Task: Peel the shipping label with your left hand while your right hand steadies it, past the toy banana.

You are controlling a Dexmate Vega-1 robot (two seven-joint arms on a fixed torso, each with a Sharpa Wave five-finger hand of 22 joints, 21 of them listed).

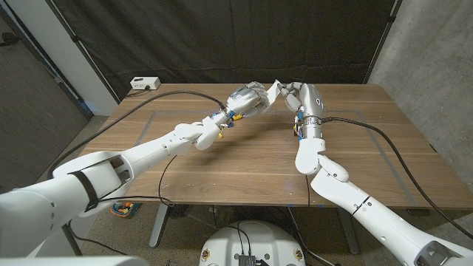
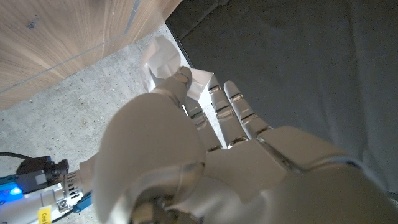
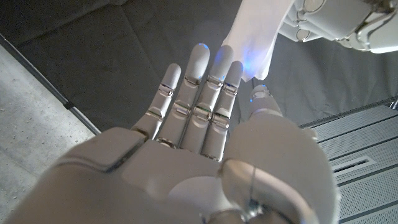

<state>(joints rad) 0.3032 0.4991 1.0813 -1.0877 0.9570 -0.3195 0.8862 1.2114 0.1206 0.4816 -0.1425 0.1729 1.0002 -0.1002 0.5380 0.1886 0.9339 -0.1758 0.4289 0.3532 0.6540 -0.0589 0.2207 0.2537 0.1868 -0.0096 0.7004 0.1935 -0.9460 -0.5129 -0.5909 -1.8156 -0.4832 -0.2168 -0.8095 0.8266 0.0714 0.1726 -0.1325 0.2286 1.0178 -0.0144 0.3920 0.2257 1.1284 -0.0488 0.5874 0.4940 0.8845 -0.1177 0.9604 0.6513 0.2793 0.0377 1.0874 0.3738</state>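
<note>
Between the raised hands, the shipping label [image 1: 273, 91] bridges left hand [image 1: 247, 101] (pinching its nearer end) and right hand [image 1: 303, 97], fingers extended against it; grip uncertain.

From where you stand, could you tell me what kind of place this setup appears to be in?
Probably a lab or workshop test bay: a black curtain hangs behind the wooden table, a bare concrete wall stands at the side, and cables trail across the tabletop.
</note>
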